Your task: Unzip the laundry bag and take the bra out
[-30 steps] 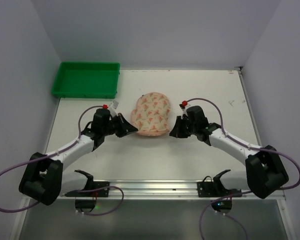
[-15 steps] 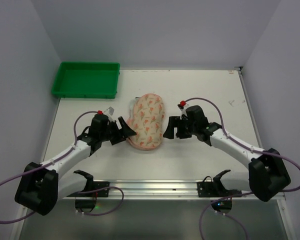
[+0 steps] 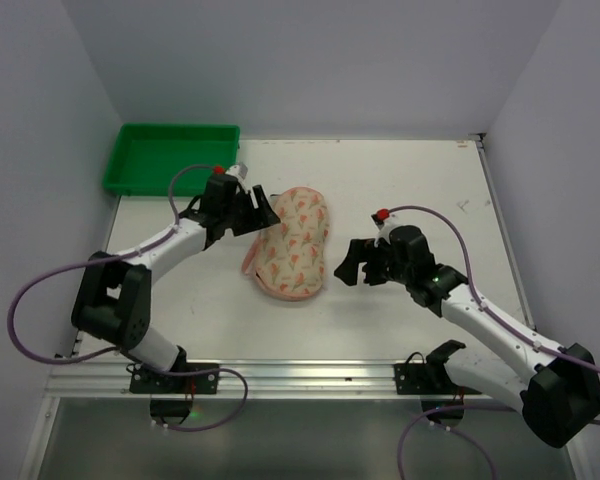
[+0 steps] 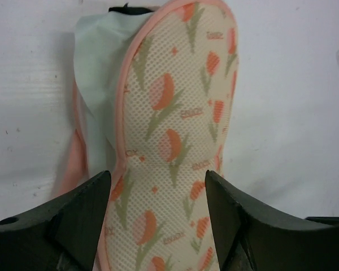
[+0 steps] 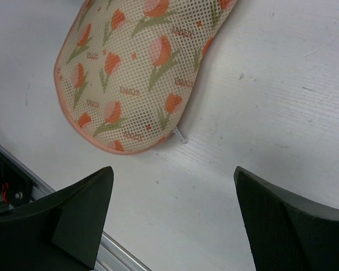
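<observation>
1. Far left, at the back corner of the desk point(image 3: 400, 180): green tray point(image 3: 170, 158), well apart from the bag.
2. Just right of the tray: left gripper point(image 3: 264, 211), fingers spread, reaching the far left end of the laundry bag point(image 3: 292, 243).
3. From the left wrist view: printed end of the bag rising between the two spread fingers; contact with either finger impossible to tell.
4. Centre of the desk: laundry bag lying lengthwise, cream mesh with orange tulip print and pink rim, tilted up on one edge, pale lining showing along its left side.
5. At the far end of that lining: black sliver point(image 4: 127, 8), too little of it visible to identify; bra otherwise hidden.
6. At the bag's near rim: small pale tab point(image 5: 181, 136), too tiny to make out.
7. Right of the bag's near end: right gripper point(image 3: 344, 264), fingers spread wide, pinching nothing, near the bag but apart from it, bare desk between them.
8. Both wrist views cropped, showing only part of the bag.
9. Surroundings: white desk with faint scuffs, metal rail point(image 3: 300, 375) along the near edge, plain pale walls on three sides.
</observation>
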Robot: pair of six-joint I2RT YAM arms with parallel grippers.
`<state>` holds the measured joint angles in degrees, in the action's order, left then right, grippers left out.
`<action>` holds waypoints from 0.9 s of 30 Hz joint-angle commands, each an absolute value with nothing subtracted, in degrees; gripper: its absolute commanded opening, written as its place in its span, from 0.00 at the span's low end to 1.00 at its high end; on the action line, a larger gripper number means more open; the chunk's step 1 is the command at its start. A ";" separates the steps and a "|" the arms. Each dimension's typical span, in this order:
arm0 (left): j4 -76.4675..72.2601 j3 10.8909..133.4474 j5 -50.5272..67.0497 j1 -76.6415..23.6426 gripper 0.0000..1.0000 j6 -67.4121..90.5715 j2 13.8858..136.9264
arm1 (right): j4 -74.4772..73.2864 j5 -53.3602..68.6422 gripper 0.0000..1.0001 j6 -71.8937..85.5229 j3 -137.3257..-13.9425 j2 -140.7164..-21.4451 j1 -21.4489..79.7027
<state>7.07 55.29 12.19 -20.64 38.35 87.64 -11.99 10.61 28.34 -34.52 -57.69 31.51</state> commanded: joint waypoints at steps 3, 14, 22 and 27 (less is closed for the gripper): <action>9.05 60.03 12.39 -20.39 0.67 33.14 94.30 | -8.70 11.51 0.89 28.30 -33.14 -55.46 31.55; 7.65 58.89 18.10 -21.00 0.42 32.34 97.65 | -8.26 12.30 0.89 28.56 -33.22 -56.16 31.64; 7.73 58.53 17.58 -21.62 0.08 32.61 94.14 | -7.82 12.83 0.89 28.74 -33.75 -56.51 31.64; 7.82 60.38 20.30 -22.49 0.00 32.96 93.60 | -7.47 12.92 0.89 29.18 -33.57 -56.08 31.64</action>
